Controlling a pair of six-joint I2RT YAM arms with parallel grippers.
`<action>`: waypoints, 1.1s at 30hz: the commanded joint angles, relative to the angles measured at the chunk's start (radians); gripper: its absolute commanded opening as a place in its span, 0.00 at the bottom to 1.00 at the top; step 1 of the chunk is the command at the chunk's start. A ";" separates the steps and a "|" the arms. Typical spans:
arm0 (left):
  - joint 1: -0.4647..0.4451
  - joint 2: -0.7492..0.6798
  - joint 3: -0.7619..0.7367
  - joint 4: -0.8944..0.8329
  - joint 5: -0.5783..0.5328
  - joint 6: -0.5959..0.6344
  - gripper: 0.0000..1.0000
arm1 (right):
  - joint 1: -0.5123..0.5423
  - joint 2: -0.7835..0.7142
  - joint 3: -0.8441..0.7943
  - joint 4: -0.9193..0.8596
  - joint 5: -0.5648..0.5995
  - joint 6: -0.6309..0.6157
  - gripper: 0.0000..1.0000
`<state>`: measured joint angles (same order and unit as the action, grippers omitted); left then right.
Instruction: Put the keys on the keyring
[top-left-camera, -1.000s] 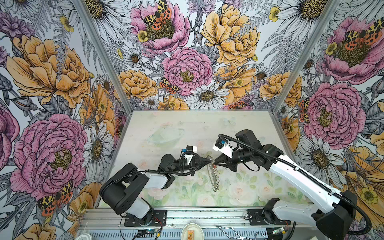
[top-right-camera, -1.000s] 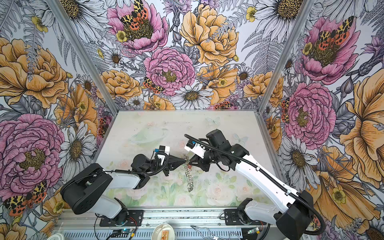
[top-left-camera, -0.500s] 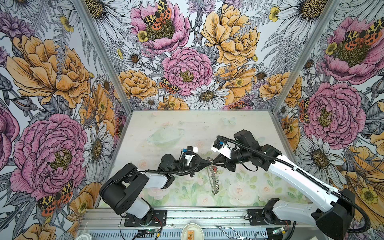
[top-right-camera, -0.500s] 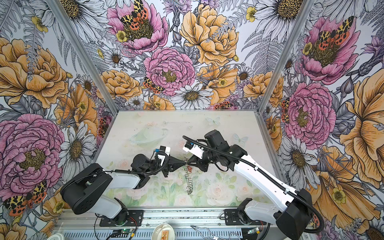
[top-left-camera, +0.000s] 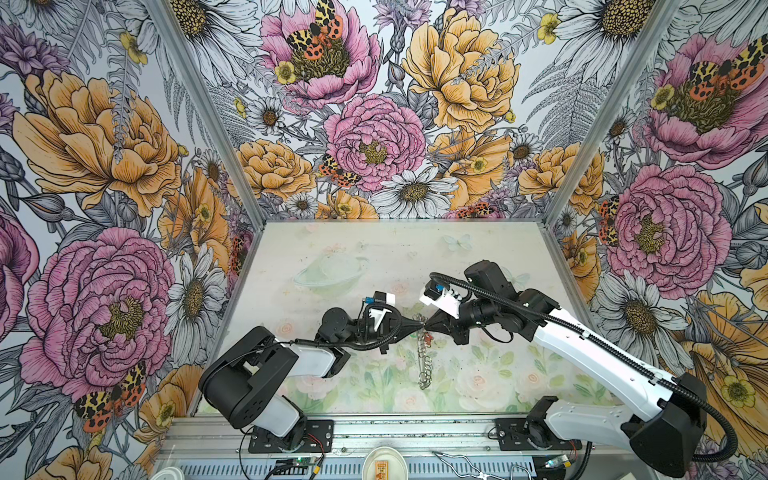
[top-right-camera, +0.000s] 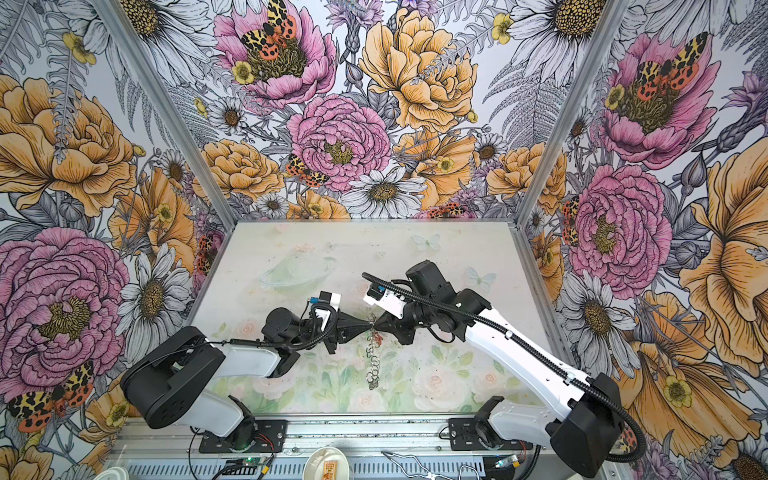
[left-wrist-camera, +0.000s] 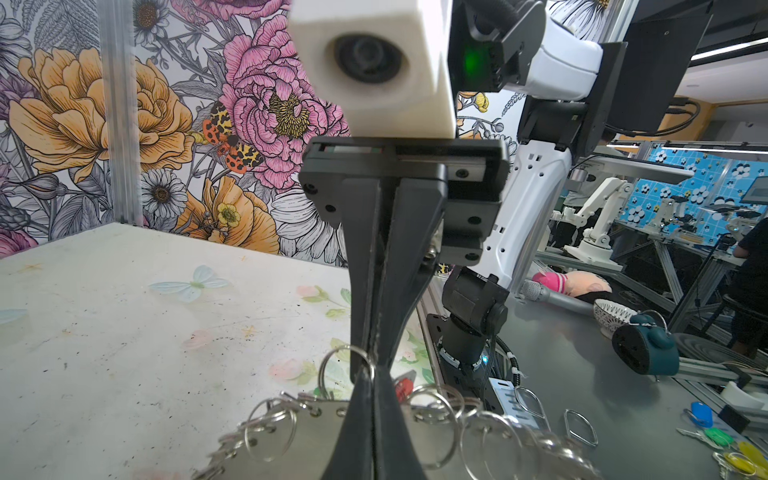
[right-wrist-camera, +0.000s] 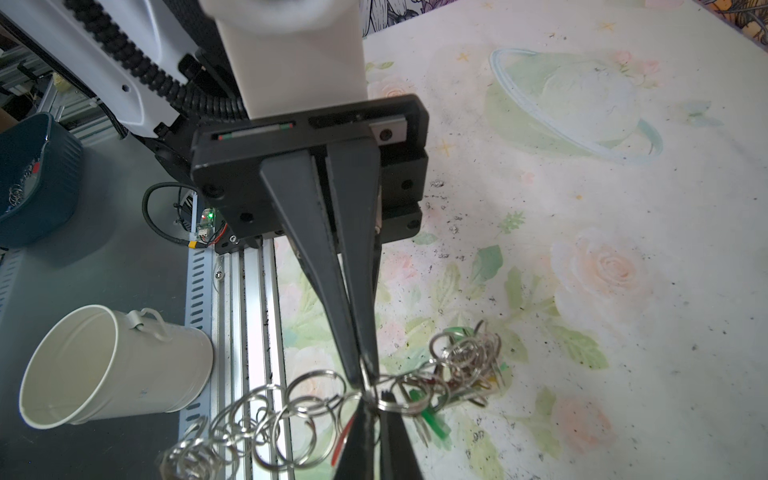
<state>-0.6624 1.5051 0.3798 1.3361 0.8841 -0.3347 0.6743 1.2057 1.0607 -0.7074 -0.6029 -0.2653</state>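
Left gripper is held level, the right slants down, tips meeting; the keyring (top-left-camera: 424, 358) is pinched by the left gripper (top-left-camera: 410, 328) and, seemingly, the right gripper (top-left-camera: 430, 327). A green key (right-wrist-camera: 430, 419) is shown in the right wrist view.

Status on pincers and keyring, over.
Left pincer, right pincer both shut on the keyring, tip to tip. It hangs from them, green key among its rings. Nothing in the way.

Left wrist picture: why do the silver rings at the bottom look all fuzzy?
In the left wrist view the keyring lies very close to the lens and is probably too near to be in focus, so it smears, while the far wall is sharp. In the right wrist view its nearest end is fuzzy too, and the part by the tips is clearer.
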 joint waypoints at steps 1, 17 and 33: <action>-0.004 -0.017 0.031 0.077 0.000 0.005 0.00 | 0.015 0.000 0.005 0.049 0.008 -0.003 0.00; 0.039 -0.203 -0.004 -0.408 -0.145 0.283 0.36 | 0.033 0.054 0.126 -0.137 0.216 -0.011 0.00; 0.004 -0.174 0.014 -0.431 -0.129 0.317 0.35 | 0.089 0.180 0.254 -0.223 0.228 -0.067 0.00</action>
<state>-0.6460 1.3121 0.3752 0.8764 0.7475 -0.0189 0.7567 1.3800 1.2648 -0.9394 -0.3595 -0.3134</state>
